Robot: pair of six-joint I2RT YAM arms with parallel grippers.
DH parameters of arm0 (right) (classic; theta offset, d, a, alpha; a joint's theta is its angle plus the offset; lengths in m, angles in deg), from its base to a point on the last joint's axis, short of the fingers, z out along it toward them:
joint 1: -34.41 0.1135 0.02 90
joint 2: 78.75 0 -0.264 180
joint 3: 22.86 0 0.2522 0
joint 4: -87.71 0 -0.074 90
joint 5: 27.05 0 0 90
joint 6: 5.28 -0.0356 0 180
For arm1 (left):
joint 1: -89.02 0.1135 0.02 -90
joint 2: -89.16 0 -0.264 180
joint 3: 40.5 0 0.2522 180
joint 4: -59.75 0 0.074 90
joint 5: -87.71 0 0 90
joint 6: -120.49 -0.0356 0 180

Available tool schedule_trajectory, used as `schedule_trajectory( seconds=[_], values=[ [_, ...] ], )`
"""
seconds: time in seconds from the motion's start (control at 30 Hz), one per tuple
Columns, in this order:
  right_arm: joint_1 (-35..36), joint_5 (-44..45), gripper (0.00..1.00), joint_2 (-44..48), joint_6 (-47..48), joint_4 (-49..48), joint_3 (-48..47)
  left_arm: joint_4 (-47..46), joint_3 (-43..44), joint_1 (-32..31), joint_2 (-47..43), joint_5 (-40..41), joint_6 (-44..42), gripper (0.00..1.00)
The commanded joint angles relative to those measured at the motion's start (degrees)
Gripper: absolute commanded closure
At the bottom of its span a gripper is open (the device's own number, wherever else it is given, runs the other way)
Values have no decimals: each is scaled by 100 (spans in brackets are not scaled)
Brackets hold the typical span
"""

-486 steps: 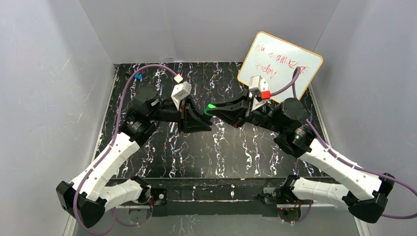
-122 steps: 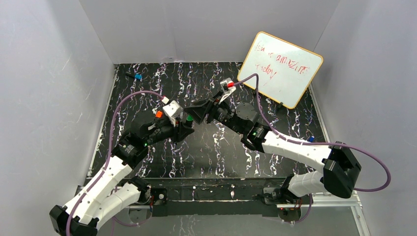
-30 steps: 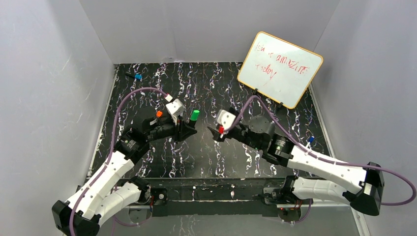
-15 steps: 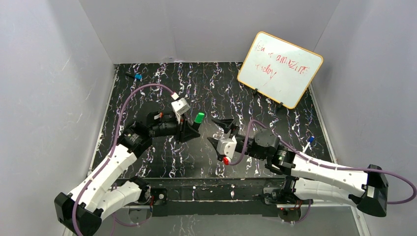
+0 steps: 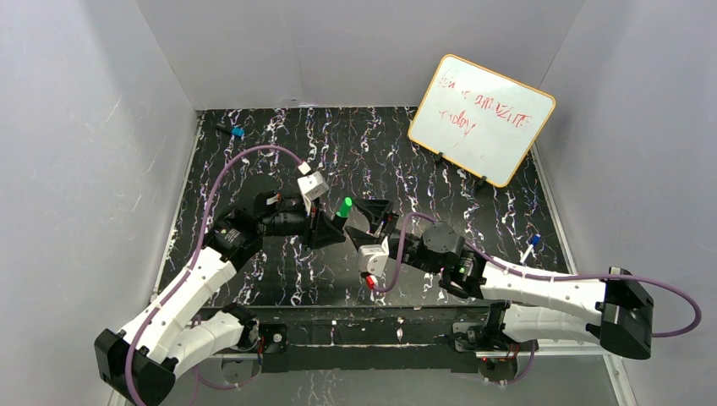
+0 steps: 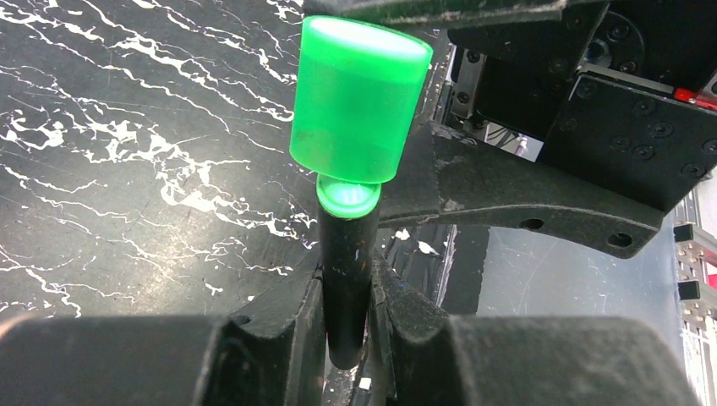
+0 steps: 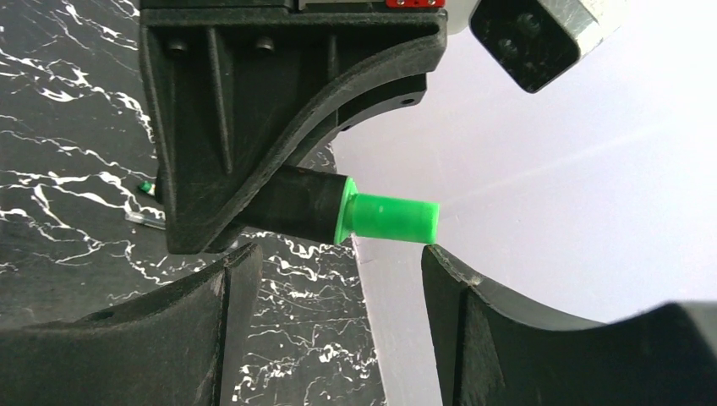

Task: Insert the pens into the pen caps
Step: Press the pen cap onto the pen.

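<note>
My left end effector (image 6: 345,288) is closed narrow on the black barrel of a marker (image 6: 345,271), gripping it low and leaving the capped end clear. The marker is held off the desk (image 5: 406,161), over its middle and a little toward the left edge. A green cap (image 6: 359,101) sits on its end. A thin green collar shows between cap and barrel, so I judge it may not be pressed fully home, though I cannot be sure from these views.

My right end effector (image 7: 338,258) stands wide and holds nothing. In its wrist view the cap lies across the gap between the fingers, touching neither.

I expect both parts to be light, hard plastic, stiff enough for a firm pinch. The barrel is smooth and round, so it could roll or slide back through the pads if I push on the cap off-axis. The grip on the barrel looks right to me. I would take the cap by its straight sides, near the closed end, and press straight along the marker.

A blue cap (image 5: 237,132) lies by the far left corner of the desk, and a slim white pen (image 5: 530,247) lies at the right edge. Both are small and would skid on the glossy surface, so I would close on them squarely from above
</note>
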Motion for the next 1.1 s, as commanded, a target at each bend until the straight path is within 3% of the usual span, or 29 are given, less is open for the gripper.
schedule_trajectory(
  seconds=[0.0, 1.07],
  values=[
    [31, 132, 23, -36, 302, -645, -157, 63, 155, -2, -61, -265, 14, 100],
    [32, 85, 25, -31, 96, -591, -154, 94, 294, -6, 94, 50, -36, 100]
  ],
)
